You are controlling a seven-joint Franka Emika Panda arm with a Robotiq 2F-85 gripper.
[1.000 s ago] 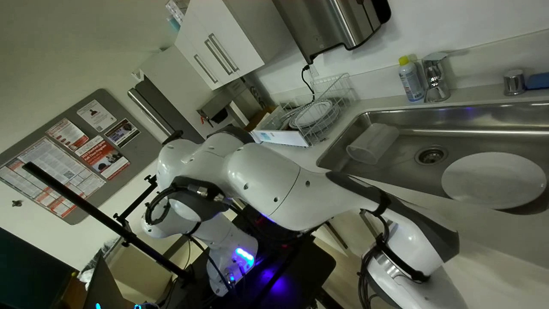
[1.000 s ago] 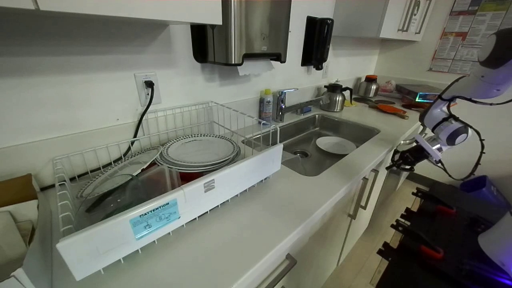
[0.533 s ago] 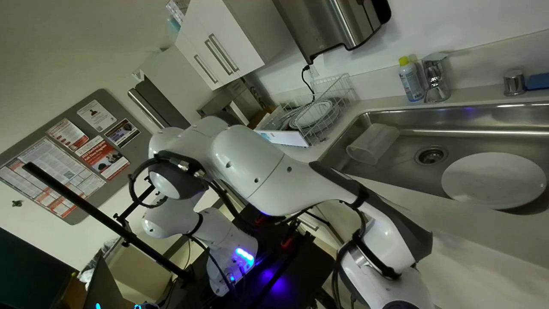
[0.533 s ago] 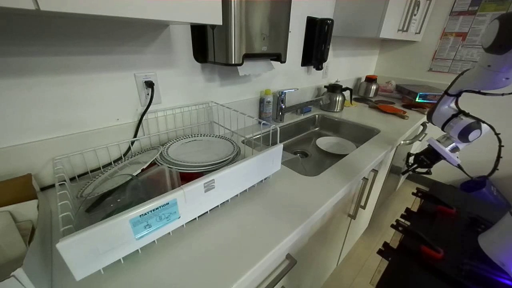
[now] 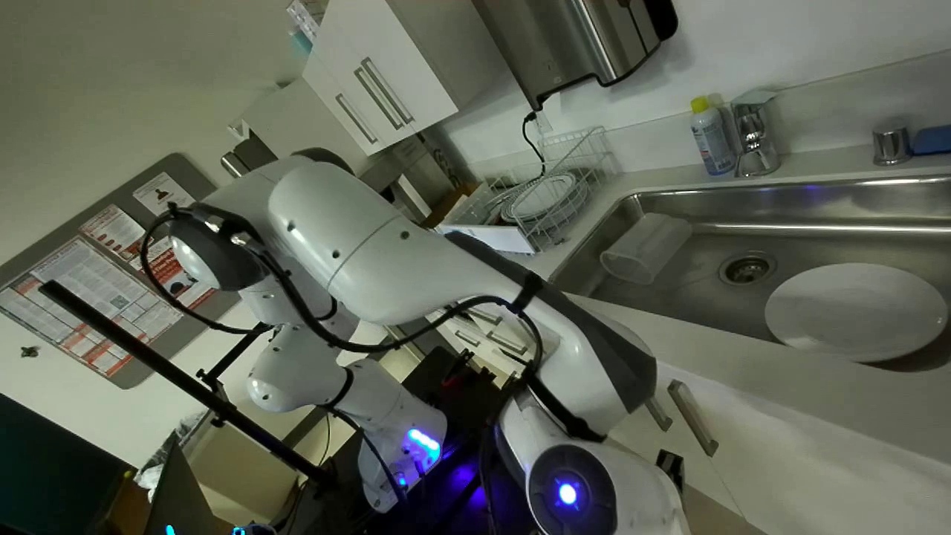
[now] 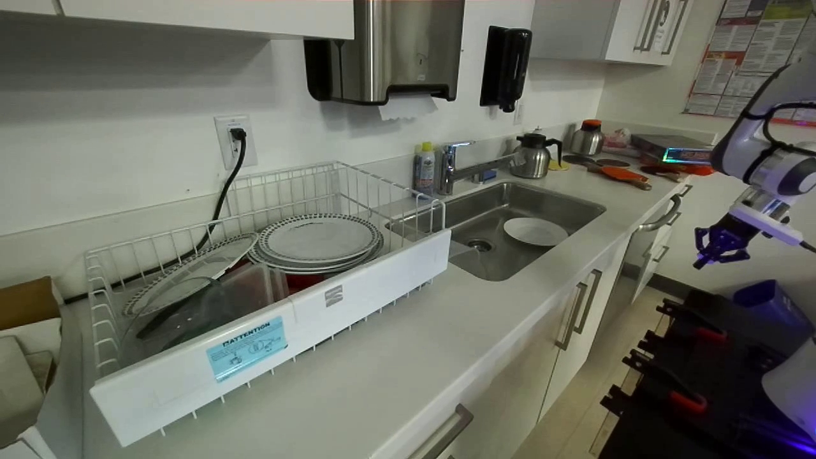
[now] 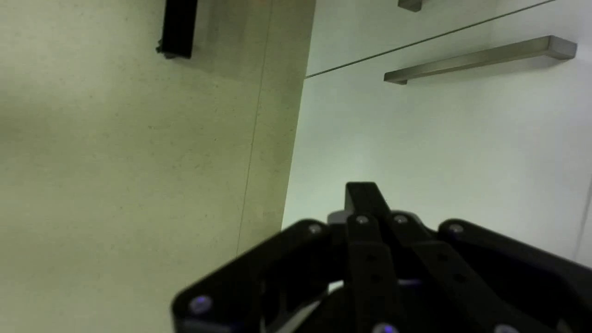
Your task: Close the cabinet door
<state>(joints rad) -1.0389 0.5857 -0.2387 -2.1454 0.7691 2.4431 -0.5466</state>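
Nearest us in the wrist view, the gripper (image 7: 370, 203) has its fingers pressed together. Ahead of its tips stands the white cabinet door (image 7: 439, 148), as far as we can judge flush with the neighbouring door (image 7: 360, 32), its bar handle (image 7: 476, 58) farther off. In an exterior view we see, set in the counter (image 5: 802, 386) beyond the gripper, the sink (image 5: 817, 204) holding a plate (image 5: 854, 310).

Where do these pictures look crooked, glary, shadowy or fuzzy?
In an exterior view, everything tilts, glare streaks the rectangular stainless-steel sink, blue light glows on the white jointed robot arm; in an exterior view, grey shadow dims the plain white wall under the white overhead cabinet; in the wrist view, the black two-fingered gripper looks dark and soft, the grey metal bar handle crisper.
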